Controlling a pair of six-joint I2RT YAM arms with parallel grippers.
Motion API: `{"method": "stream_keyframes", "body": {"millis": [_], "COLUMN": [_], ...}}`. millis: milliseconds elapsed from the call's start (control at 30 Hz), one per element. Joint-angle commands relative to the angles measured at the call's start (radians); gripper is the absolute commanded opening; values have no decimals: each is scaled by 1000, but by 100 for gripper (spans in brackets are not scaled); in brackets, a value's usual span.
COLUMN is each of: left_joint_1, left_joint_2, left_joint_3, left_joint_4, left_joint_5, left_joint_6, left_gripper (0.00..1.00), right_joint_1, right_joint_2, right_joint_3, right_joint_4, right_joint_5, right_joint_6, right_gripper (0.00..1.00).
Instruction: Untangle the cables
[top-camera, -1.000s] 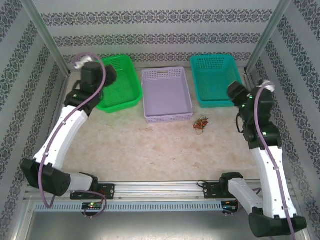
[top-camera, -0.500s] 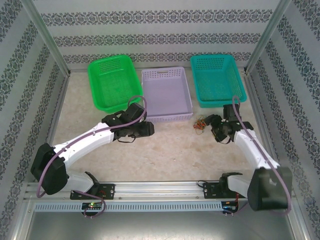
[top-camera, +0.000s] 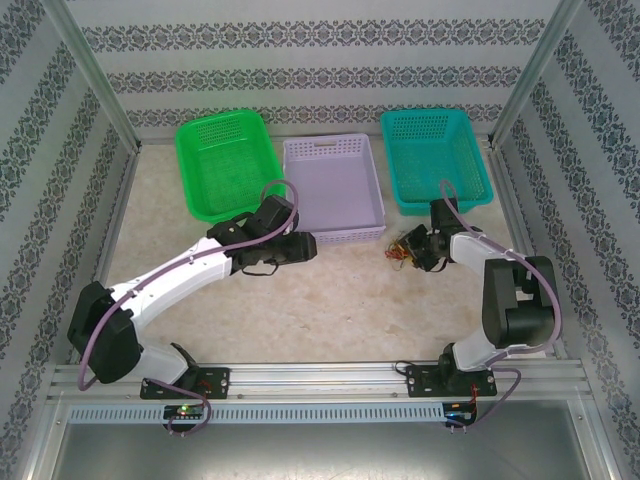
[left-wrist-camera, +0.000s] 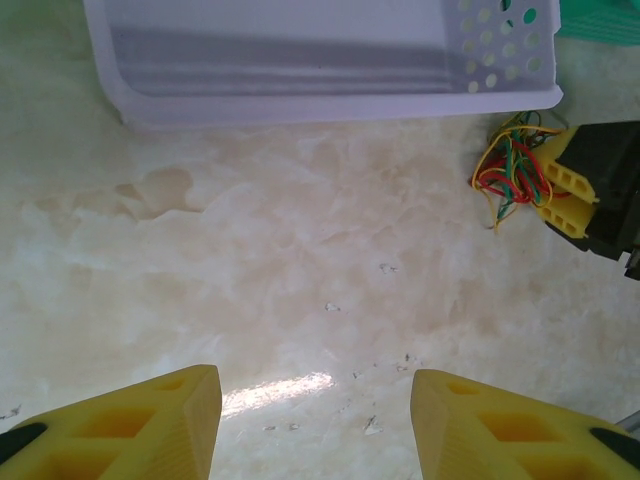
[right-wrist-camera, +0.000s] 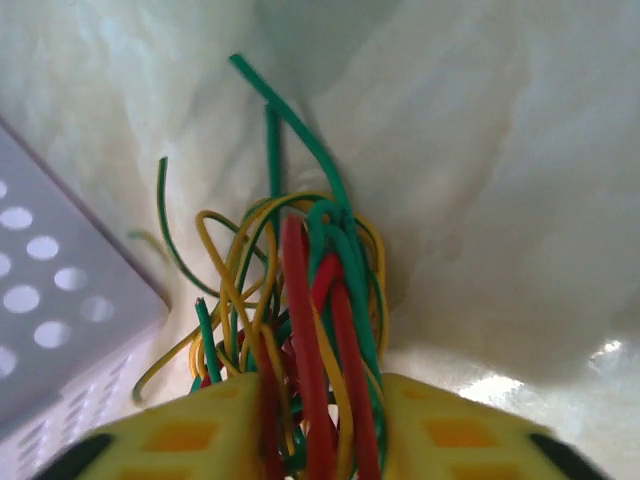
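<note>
The cables (top-camera: 401, 247) are a small tangle of red, green and yellow wires on the table, just right of the lavender basket's front corner. My right gripper (top-camera: 412, 247) is at the tangle from the right. In the right wrist view its yellow fingers (right-wrist-camera: 180, 435) are shut on a bundle of the cables (right-wrist-camera: 310, 290), whose loops fan out ahead. My left gripper (top-camera: 303, 248) stands open well above bare table, well left of the tangle. In the left wrist view the left gripper (left-wrist-camera: 315, 420) has nothing between its fingers, and the cables (left-wrist-camera: 510, 170) lie at the upper right.
A lavender basket (top-camera: 333, 232) sits at the back centre, with a green basket (top-camera: 200, 205) to its left and a teal basket (top-camera: 400, 195) to its right. The lavender basket's wall (left-wrist-camera: 320, 100) is close ahead of the left gripper. Patterned walls enclose the table.
Both arms have come down from beside the back baskets, the right one to the table. The right gripper reached the tangle and shut on it. The left gripper moved right, in front of the lavender basket.
</note>
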Motion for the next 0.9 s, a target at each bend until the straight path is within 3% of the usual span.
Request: {"method": "stream_keyframes", "body": {"millis": [0,67,300,467,600,867], "left_joint_1": [-17,-18,-15,-12,-11,-12], "left_joint_2": [13,12,59,143,225,329], "left_joint_3": [25,20,87,160,259,337], "left_joint_4": [7,12,-1,57,12,-105], "left_joint_5": [13,19,92,222,304,408], "left_joint_6": [-20,-39,-148,-257,-261,-202], "left_gripper": [53,52,51,54,57,54], "right_joint_1": [27,42,145,253,360,502], "right_joint_2": [-50,-127,-461,-577,-572,-386], "right_joint_3": [9,7,0,-36,-35,70], "right_joint_4": [-66,-126,-292,-285,-201,-131], "right_joint_5": [42,83,100,33,7,-23], "right_joint_6": [-50,-72,-124,-123,-128,-140], "right_gripper": [10,0,0,0,0,0]}}
